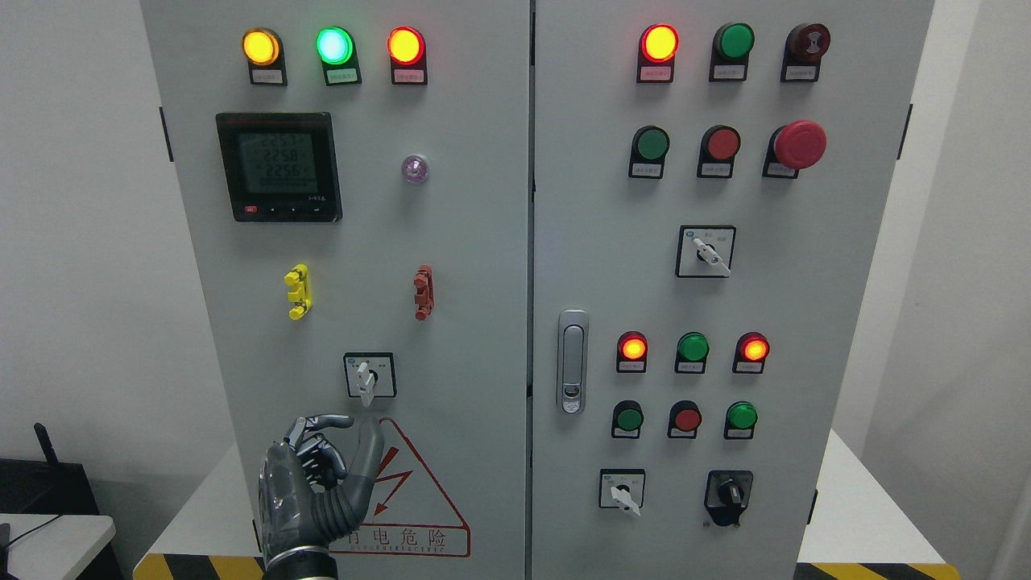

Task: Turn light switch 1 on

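A grey electrical cabinet fills the head view. On its left door [451, 242] a small rotary selector switch [369, 376] sits in a black-framed square, its white lever pointing down. My left hand [338, 443] rises from the bottom edge just below and left of that switch, in front of the red warning triangle [419, 499]. Its fingers [318, 451] are curled toward the palm and hold nothing. The thumb points up, its tip a short way under the lever and not touching it. My right arm does not show.
The left door also carries three lit lamps [334, 45], a digital meter [278, 167], and yellow [298, 292] and red [424, 292] clips. The right door has a handle [572, 361], many buttons, a red emergency stop [799, 144] and further rotary switches [705, 251] [622, 490] [729, 493].
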Tool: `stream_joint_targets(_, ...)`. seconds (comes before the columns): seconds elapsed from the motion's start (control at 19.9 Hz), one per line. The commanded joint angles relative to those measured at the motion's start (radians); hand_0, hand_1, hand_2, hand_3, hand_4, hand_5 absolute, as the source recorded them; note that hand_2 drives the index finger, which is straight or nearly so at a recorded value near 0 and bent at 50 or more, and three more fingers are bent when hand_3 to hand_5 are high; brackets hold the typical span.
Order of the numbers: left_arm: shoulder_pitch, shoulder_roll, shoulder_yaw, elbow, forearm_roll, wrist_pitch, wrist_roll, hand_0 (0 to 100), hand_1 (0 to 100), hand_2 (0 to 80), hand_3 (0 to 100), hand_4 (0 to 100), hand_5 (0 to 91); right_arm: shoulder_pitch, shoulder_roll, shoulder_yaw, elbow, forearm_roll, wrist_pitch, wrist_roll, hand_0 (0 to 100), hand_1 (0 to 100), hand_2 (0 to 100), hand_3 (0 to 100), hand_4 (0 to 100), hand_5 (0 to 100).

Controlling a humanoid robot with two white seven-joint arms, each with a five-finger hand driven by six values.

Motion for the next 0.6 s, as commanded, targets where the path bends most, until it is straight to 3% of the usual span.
stream_joint_targets(0.0, -0.014, -0.004, -0.007, 0.019, 0.000, 0.009, 0.010, 23, 60, 46.5, 98, 99, 87.8, -0.001, 0.001, 0.023, 0.000, 0.005, 0.001, 0.000, 12, 39, 0, 0, 0, 0)
stream_joint_targets(0.55, -0.057, -0.006, -0.002, 0.019, 0.002, 0.035, 0.010, 22, 59, 47.1, 98, 100, 87.9, -0.001, 0.001, 0.023, 0.000, 0.005, 0.001, 0.000, 12, 39, 0, 0, 0, 0)
